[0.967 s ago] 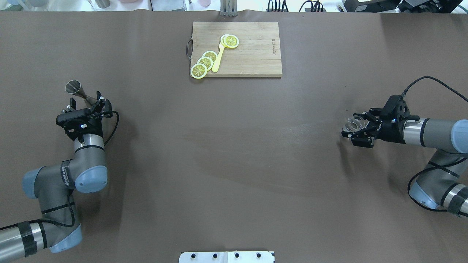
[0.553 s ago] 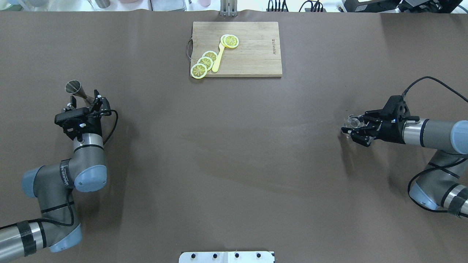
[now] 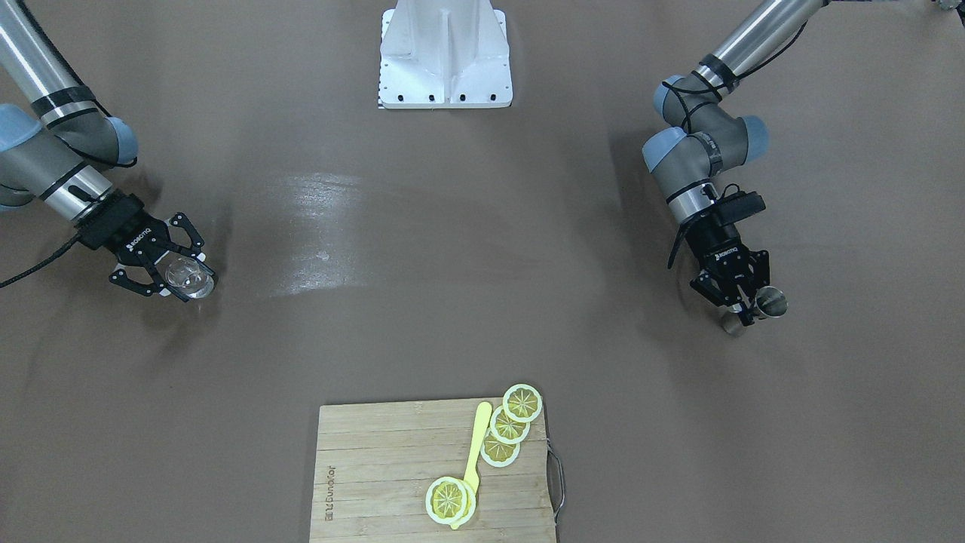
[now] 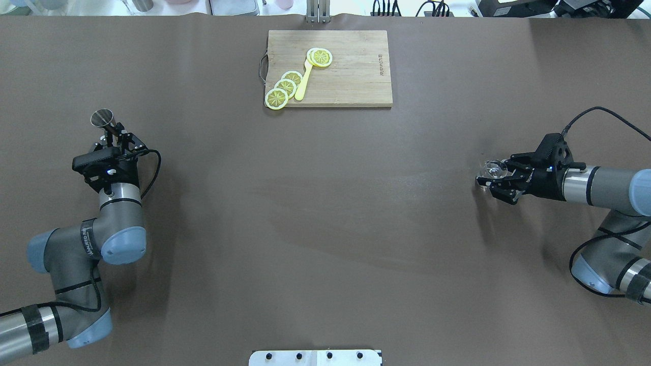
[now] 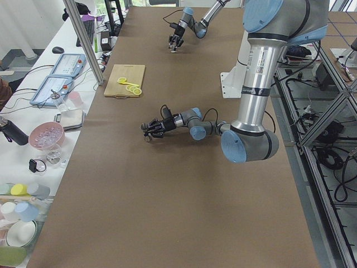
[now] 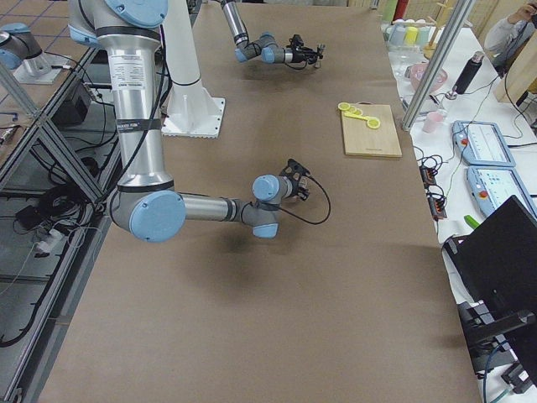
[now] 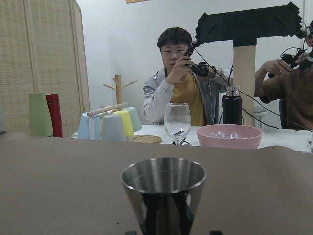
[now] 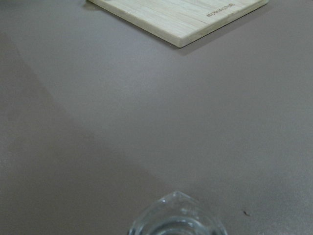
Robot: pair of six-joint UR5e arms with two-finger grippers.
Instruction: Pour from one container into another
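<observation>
Brown bench (image 4: 325, 203), cutting board (image 4: 356, 76) at its far edge: well off to the board's left side, left end effector (image 4: 118, 134) straddles the waist of the upright metal jigger (image 4: 102, 118); well off to its right, right end effector (image 4: 491, 177) brackets the small clear glass (image 4: 492, 169); whether either is clamped, cannot tell.

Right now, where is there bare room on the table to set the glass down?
The widest bare patch is mid-table, bordered by the cutting board on the far side, the base plate on the robot's side, the left tool on the jigger and the right tool on the glass. It is crowded only at those tools and among the board's lemon slices.
</observation>
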